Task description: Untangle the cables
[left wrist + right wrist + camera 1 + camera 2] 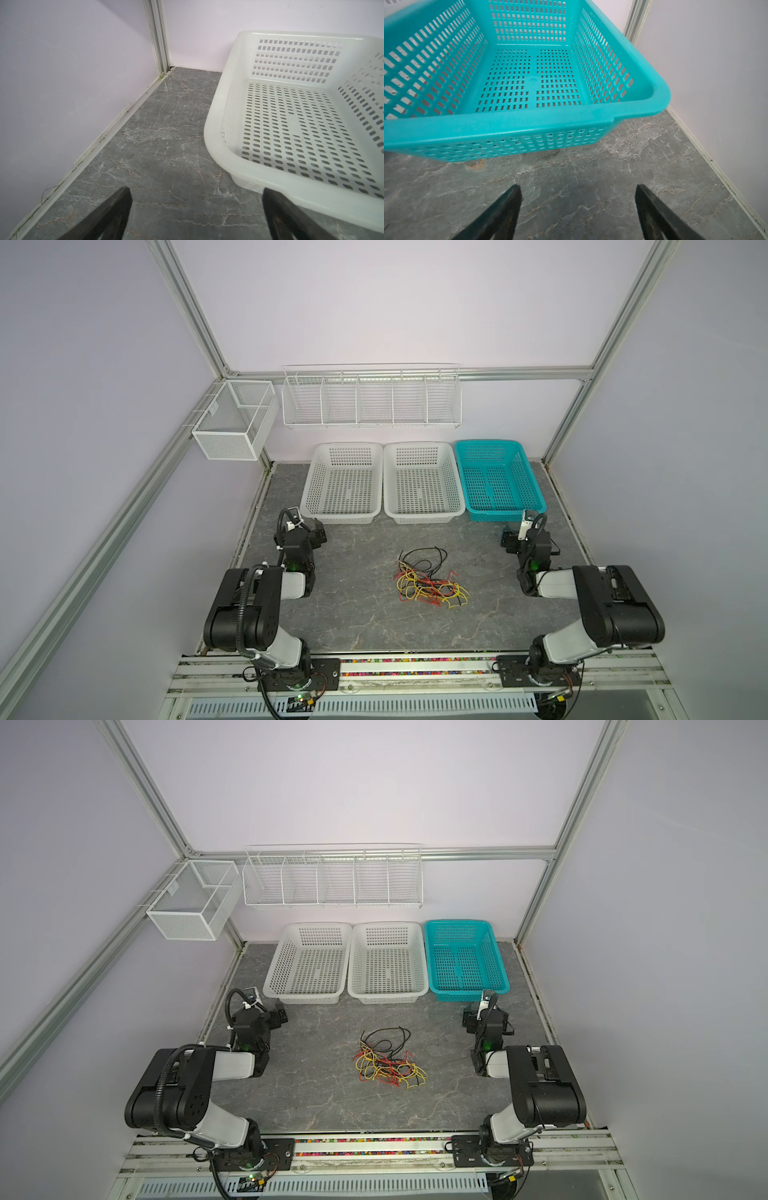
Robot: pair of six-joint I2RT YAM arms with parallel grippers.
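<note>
The cables [430, 583] [388, 1064] lie as one tangle of thin red, yellow and black wires on the grey marble table, roughly midway between the two arms in both top views. My left gripper [318, 531] [195, 190] hovers at the far left, by the front corner of a white basket, open and holding nothing. My right gripper [508, 540] [578, 187] sits at the far right before the teal basket, also open with only bare table between its fingers. Neither wrist view shows the cables.
Along the back of the table stand two white baskets [338, 517] [424, 517] [214, 116] and a teal basket [496, 514] [508, 124]. A white wire rack [372, 400] and a mesh box [235, 423] hang on the walls. Frame posts and walls bound both sides.
</note>
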